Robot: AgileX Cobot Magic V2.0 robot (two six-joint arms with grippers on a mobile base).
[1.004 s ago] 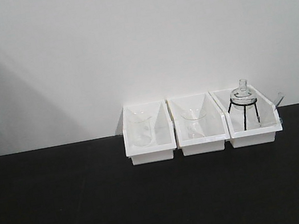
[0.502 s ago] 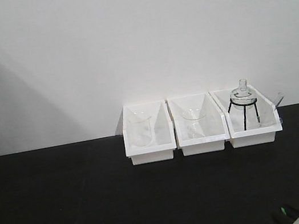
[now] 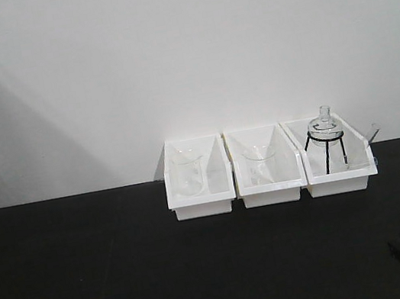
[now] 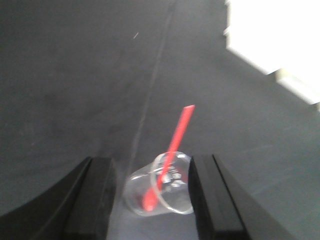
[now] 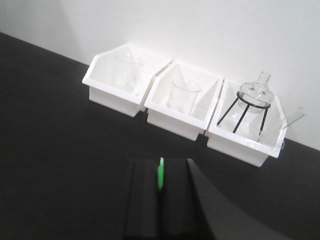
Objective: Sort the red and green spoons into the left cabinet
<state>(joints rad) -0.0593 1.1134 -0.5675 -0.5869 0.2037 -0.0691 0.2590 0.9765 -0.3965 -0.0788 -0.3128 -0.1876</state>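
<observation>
Zero spoons had reached the left cabinet, which appeared in none of the views. The black desk filled the lower half of the front view. Three white bins of glassware stood along its far edge, right of centre; none of these was judged to be the cabinet.

The right gripper, at the bottom centre of its wrist view, had its jaws pinching the green spoon. Only a short length of it showed between them. The left gripper had its jaws spread either side of a clear cup at the bottom of its view; contact with the cup could not be determined. The red spoon stood bowl-down in that cup, ungrasped, with its handle leaning toward the upper right.

Assessment: one spoon in hand, one awaiting pickup, both placements outstanding.

No brand, label or legible writing was found on any item. The glassware was too small to check for markings.
</observation>
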